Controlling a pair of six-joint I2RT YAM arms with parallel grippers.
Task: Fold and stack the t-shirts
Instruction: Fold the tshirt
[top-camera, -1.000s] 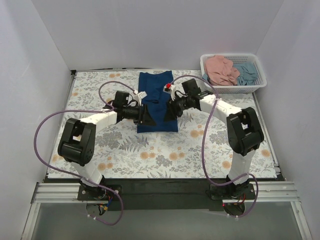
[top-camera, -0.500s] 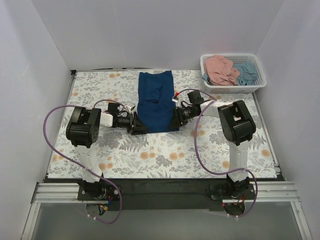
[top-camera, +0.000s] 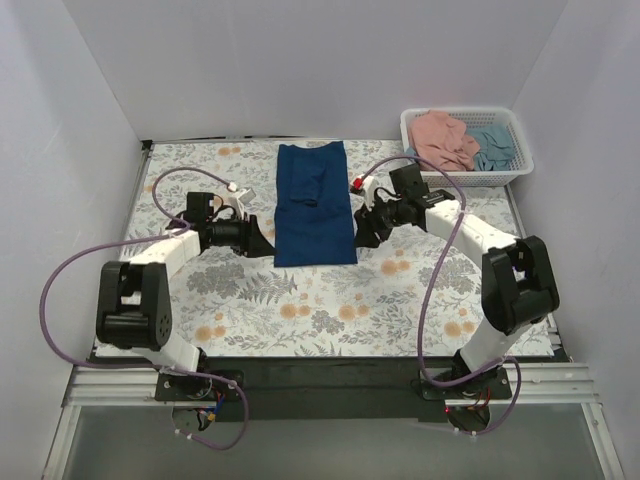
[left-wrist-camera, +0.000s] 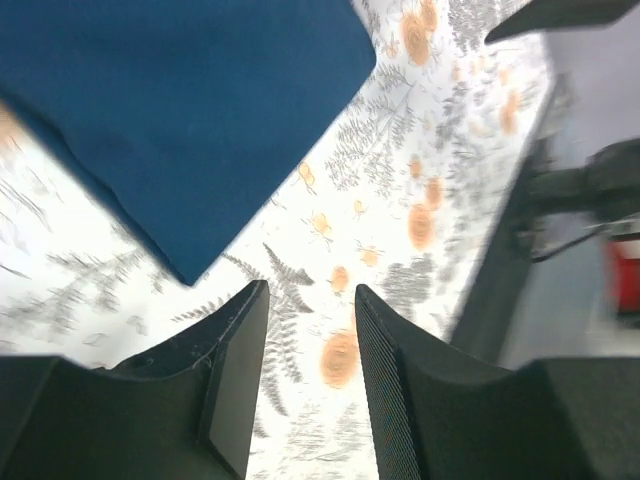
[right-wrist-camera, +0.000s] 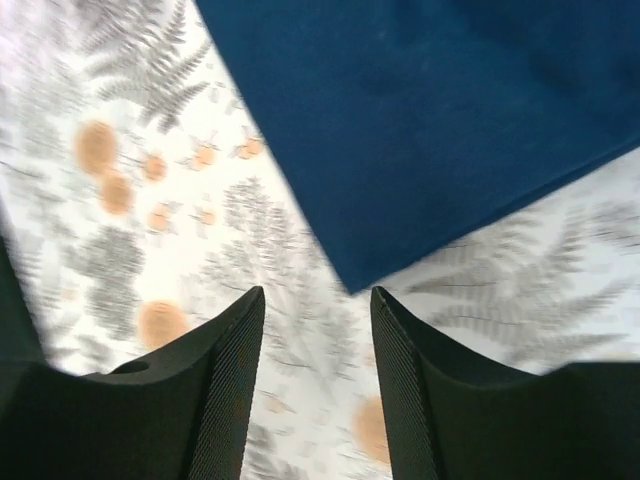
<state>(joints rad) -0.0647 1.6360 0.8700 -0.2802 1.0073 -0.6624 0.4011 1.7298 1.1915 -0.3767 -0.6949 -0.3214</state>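
Note:
The dark navy t-shirt (top-camera: 314, 203) lies folded into a long narrow strip on the floral table, a small fold bump near its top. My left gripper (top-camera: 262, 239) is open and empty just left of the strip's near corner, which shows in the left wrist view (left-wrist-camera: 190, 130). My right gripper (top-camera: 365, 234) is open and empty just right of the other near corner, seen in the right wrist view (right-wrist-camera: 420, 130). The salmon pink t-shirt (top-camera: 442, 138) and the light teal-blue t-shirt (top-camera: 492, 146) lie crumpled in the basket.
The white lattice basket (top-camera: 518, 172) stands at the back right corner of the table. White walls enclose the table on three sides. The floral cloth (top-camera: 330, 310) covers the whole table.
Both grippers have let go of the navy shirt's near edge and pulled back outward, left arm to the left, right arm to the right. The shirt now lies flat as a strip.

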